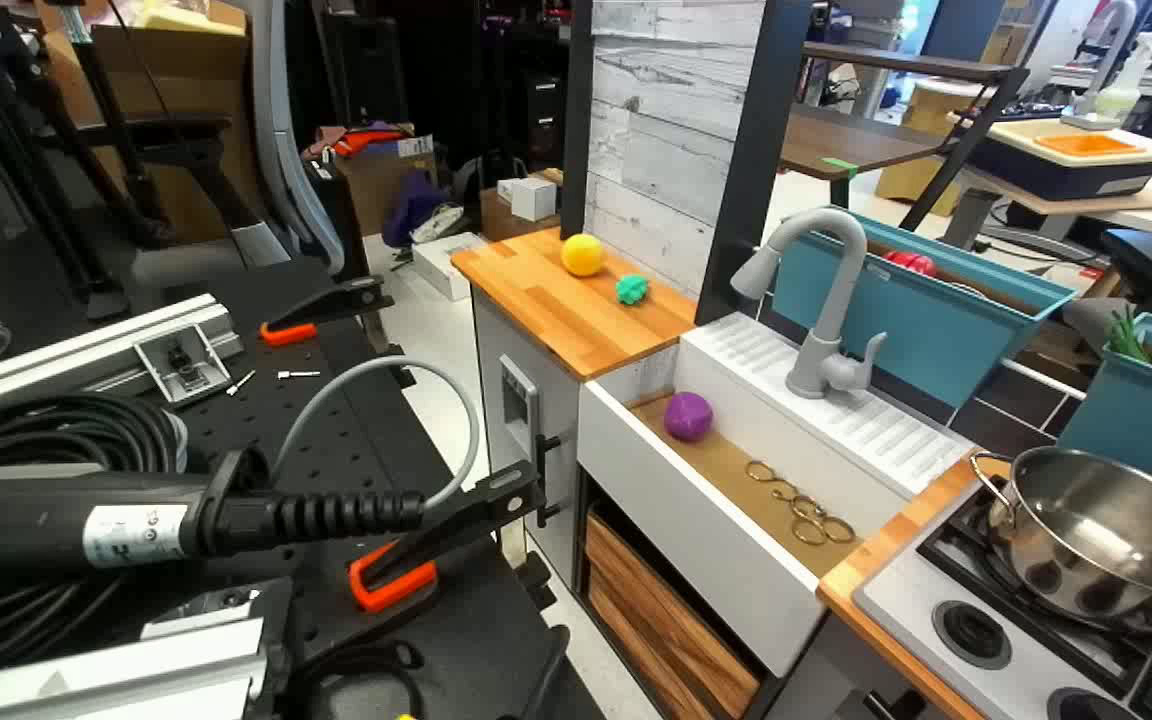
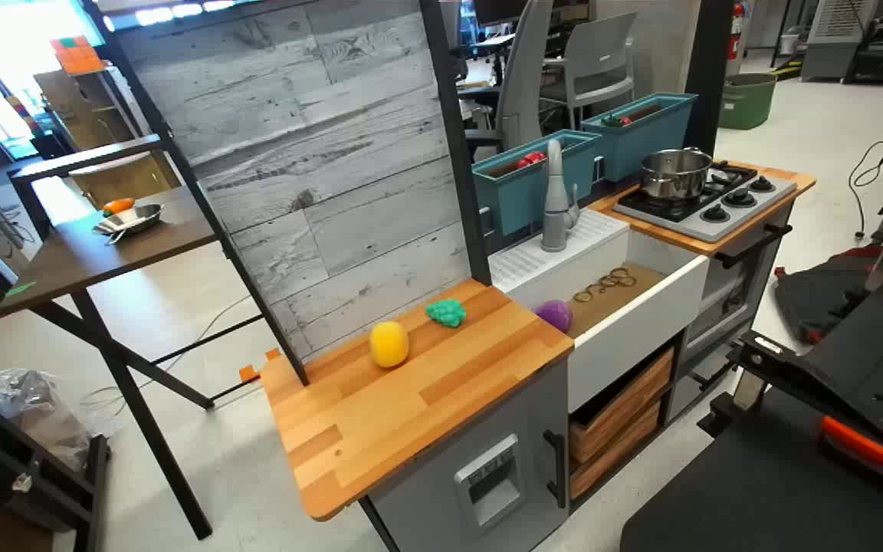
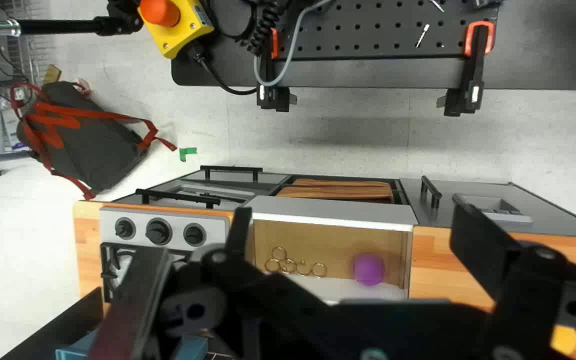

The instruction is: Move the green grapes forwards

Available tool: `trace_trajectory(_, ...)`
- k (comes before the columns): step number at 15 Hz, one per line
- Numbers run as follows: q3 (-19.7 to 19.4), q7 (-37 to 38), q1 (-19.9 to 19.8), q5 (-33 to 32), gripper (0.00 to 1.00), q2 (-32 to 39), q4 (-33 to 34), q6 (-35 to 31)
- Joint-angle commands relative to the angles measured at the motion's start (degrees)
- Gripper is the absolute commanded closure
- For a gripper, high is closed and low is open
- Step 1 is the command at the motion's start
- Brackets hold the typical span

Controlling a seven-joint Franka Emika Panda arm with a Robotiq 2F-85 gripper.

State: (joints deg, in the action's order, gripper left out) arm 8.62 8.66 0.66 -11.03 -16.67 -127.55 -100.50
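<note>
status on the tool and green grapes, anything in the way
Tool open, holding nothing. Green grapes on the wooden counter, not gripped. Yellow toy fruit beside them, not touching; might hinder an approach from that side.

Straight into the wrist view, and the claw (image 3: pixel 351 215) looms dark and blurred, cut off at the bottom edge! It blots out part of the wooden surface (image 3: pixel 430 272), leaving us a mere scrap of the yellow fruit (image 3: pixel 564 340); the green grapes (image 2: pixel 445 313) we can't make out there. In an exterior view, the purple toy (image 2: pixel 556 313) in the sink (image 2: pixel 633 337) has its base hidden from us. In an exterior view we get the metal pot (image 1: pixel 1086 575) sliced by the right edge, and a white label (image 1: pixel 136 535) too blurred to read. In both exterior views, red pieces (image 2: pixel 531 159) half sunk behind the rim of a teal planter (image 2: pixel 514 201): we can't name them!
</note>
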Motion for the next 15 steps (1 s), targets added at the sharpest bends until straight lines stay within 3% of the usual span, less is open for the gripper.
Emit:
trace_trajectory(1, -0.9, 0.2, 1.0, -0.2, 0.0, 0.1, 0.2, 0.2)
trace_trajectory(9, -0.9, 0.2, 1.0, -0.2, 0.0, 0.1, 0.2, 0.2)
trace_trajectory(13, 1.3, 5.5, 2.3, -0.6, 0.0, 5.6, 0.7, -1.1)
trace_trajectory(15, 2.5, 11.5, 3.7, 0.7, 0.0, 11.0, 0.7, -6.8)
